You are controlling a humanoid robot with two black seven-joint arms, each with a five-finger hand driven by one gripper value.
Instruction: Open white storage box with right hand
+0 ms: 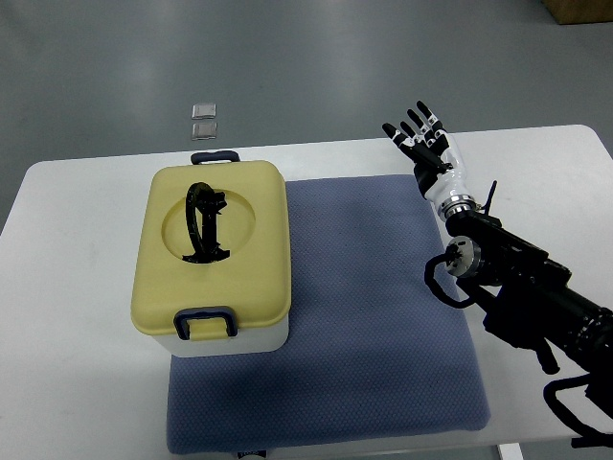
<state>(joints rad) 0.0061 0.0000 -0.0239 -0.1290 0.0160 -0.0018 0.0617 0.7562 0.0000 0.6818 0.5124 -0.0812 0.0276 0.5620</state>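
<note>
The white storage box (pixel 213 264) sits on the left part of a blue-grey mat (pixel 383 316) spread over the white bench (pixel 67 287), its left side overhanging the mat onto the bare benchtop. Its pale yellow lid (pixel 213 247) is shut. A dark blue latch (pixel 204 322) clips the near edge and a second latch (pixel 215 156) shows at the far edge, so both probably have to be released before the lid will lift. A black carrying handle (pixel 203 222) stands up from the round recess of the lid. The mat likely serves to keep the box from sliding when it is pushed or pulled.

The right hand (pixel 424 144) hovers well apart from the box, over the far right corner of the mat, fingers spread and extended, gripping nothing. Its arm (pixel 522 287) enters from the right edge. That open posture suits an approach: the task looks barely begun, and the hand would have to cross the mat leftward to reach a latch.

Two small clear squares (pixel 203 120) lie on the grey floor beyond the bench. The left hand is out of view.
</note>
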